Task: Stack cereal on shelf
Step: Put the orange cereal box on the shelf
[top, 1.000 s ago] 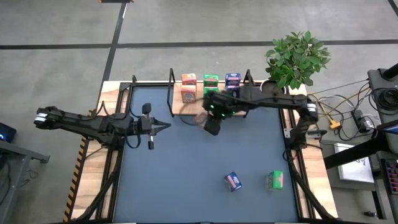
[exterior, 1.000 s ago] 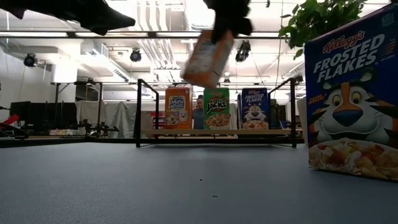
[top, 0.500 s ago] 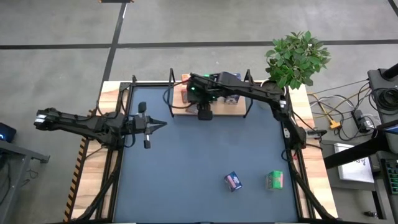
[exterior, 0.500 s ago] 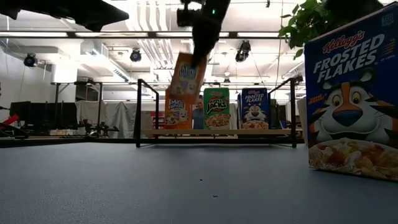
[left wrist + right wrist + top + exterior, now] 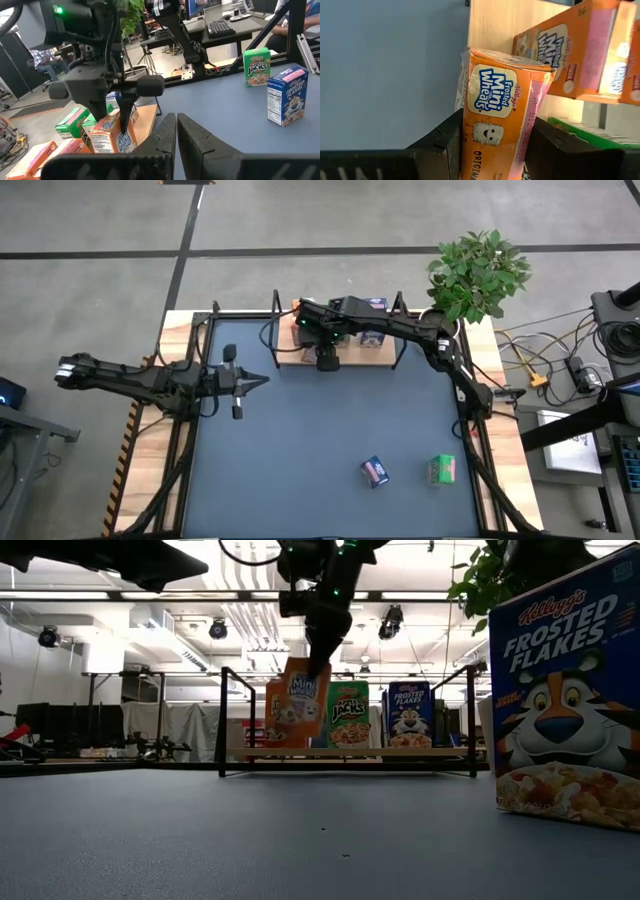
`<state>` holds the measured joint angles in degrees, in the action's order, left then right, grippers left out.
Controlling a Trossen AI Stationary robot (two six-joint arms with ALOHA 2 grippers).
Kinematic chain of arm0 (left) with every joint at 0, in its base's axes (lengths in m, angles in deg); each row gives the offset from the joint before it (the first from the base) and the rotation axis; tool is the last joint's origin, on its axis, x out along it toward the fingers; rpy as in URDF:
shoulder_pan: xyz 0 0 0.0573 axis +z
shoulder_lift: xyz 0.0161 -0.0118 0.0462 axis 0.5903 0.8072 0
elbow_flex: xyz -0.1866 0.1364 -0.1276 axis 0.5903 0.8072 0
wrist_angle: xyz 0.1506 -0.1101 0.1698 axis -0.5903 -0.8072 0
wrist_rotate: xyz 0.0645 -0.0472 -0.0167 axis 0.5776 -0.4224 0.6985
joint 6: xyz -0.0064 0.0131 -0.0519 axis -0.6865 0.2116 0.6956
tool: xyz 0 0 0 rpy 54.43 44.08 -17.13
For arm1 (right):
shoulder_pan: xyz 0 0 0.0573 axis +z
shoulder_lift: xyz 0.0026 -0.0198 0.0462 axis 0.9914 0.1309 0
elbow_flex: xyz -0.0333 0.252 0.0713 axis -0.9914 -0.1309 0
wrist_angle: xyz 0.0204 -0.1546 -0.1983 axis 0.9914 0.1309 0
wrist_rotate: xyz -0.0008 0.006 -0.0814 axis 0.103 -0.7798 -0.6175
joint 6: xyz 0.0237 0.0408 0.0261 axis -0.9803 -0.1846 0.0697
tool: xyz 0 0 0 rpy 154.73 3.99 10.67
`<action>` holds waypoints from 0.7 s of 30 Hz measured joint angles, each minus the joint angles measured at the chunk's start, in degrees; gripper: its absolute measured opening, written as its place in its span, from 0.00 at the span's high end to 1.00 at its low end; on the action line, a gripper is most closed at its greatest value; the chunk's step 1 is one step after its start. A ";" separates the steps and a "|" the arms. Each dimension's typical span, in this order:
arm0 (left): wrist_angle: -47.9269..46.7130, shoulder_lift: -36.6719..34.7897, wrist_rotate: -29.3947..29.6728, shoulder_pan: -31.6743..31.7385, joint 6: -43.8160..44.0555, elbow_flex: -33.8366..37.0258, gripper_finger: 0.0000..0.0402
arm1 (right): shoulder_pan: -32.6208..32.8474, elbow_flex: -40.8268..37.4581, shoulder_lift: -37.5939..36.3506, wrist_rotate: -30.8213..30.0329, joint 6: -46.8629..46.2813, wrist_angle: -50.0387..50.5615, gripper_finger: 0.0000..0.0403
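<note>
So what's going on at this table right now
The right gripper has its jaws shut on an orange Mini-Wheats box, tilted, held at the shelf in front of another orange box standing there. A green box and a blue box also stand on the shelf. Two more boxes, one blue and one green, wait on the table. The left gripper idles at the table's left side.

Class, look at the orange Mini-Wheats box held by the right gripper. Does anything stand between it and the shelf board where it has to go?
Nothing visible blocks it. The right gripper holds the orange Mini-Wheats box, tilted, over the front edge of the shelf. Another orange box already stands right behind it, so only the space in front is free.
</note>
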<state>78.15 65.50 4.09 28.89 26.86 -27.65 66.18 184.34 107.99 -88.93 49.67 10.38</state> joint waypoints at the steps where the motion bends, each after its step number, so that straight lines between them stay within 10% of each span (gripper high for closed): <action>1: -0.02 0.02 -0.01 0.00 0.00 0.00 1.00 | 0.00 -0.02 0.13 -0.04 0.02 -0.32 0.63; 21: -0.02 0.22 -0.06 0.00 0.00 0.00 1.00 | -0.26 -0.27 0.37 -0.48 0.96 -5.99 0.55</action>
<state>78.13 65.72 4.02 28.89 26.86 -27.65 65.92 184.07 108.36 -89.41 50.63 4.39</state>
